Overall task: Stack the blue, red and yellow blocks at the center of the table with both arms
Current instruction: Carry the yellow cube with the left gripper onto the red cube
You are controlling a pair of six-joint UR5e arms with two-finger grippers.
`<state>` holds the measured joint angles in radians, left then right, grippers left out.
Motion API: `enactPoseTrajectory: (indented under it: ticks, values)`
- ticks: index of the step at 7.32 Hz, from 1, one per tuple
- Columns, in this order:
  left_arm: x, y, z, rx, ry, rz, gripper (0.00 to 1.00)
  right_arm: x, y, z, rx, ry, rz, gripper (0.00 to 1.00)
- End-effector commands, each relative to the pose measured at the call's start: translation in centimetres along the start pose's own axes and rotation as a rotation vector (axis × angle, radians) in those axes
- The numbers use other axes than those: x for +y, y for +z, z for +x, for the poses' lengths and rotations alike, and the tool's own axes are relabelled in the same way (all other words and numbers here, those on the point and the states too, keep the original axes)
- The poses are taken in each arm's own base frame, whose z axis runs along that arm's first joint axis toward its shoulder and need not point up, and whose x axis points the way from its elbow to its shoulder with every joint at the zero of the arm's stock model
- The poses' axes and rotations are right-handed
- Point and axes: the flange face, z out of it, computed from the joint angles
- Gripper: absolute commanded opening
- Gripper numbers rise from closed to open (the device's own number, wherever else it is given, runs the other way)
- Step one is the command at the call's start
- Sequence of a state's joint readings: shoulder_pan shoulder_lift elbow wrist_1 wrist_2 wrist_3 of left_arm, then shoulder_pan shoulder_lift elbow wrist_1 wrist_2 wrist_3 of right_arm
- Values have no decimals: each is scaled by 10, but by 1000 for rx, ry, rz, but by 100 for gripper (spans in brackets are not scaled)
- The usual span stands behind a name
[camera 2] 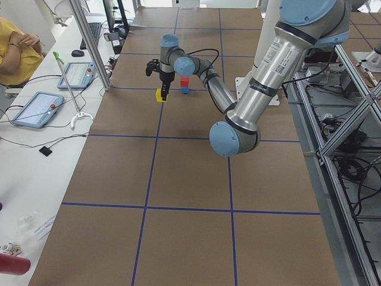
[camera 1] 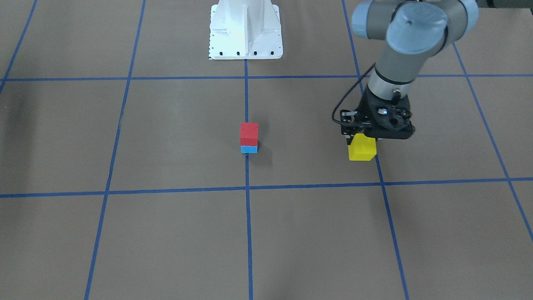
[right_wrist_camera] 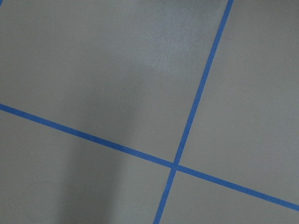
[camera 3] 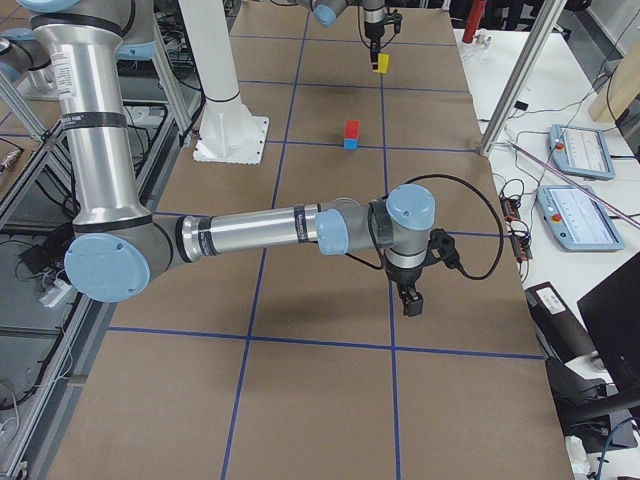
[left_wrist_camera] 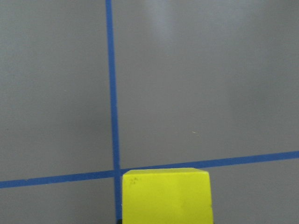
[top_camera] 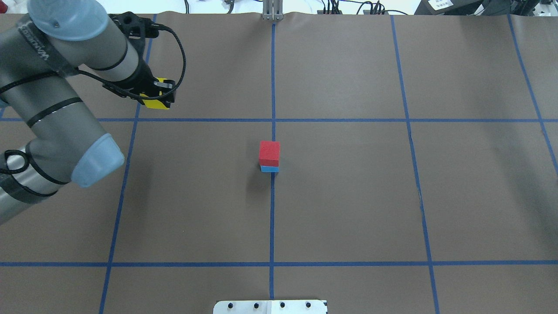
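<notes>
Left gripper (camera 1: pixel 363 141) is clamped on the yellow block (camera 1: pixel 362 152), fingers pinching its upper part w/ the cube hanging below the black body. It's over a tape crossing out on the robot's left half of the table (camera 1: pixel 175 233); the cube is well clear of the surface. Key relation: the stack lies toward table centre from that gripper, i.e. to the robot's right and somewhat nearer the pedestal (camera 1: pixel 245 29), w/ bare table in btwn. The stack is the red block (camera 1: pixel 249 132) sitting squarely on the blue block (camera 1: pixel 249 149), on the centre tape line, edges approx flush. Cubes have no long axis, so the only axis that matters is the stack's upright one; judged next move is lift, carry across and set yellow down flat onto red's top face, sides aligned. The left arm is plainly nearer and has the block. The right gripper (camera 3: pixel 410 300) hangs well apart toward the table's right end and shows only in the side view, so can't tell if it's wide or narrow; its wrist cam sees just tape and table. All 3 cubes are matte, same size, crisp edges, prob. light. Table is flat brown matte sheet w/ thin blue tape squares, so low glare and decent grip.
</notes>
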<state>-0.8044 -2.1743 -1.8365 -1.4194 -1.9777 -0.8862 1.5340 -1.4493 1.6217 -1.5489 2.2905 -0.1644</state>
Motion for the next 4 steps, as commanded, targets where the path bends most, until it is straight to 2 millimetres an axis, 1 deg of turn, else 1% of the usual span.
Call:
enactPoseTrajectory:
  ticks: [1, 2, 3, 4]
  values:
    - [44, -9, 115, 32, 3, -4, 0, 3, 3, 2, -1, 6, -7, 100]
    - [68, -3, 163, 17, 11, -11, 0, 3, 3, 2, -1, 14, -7, 100]
    - [73, 9, 202, -5, -4, -8, 0, 4, 3, 3, 0, 17, -7, 100]
    - [69, 19, 215, -20, -5, -16, 0, 4, 3, 3, -1, 18, -8, 100]
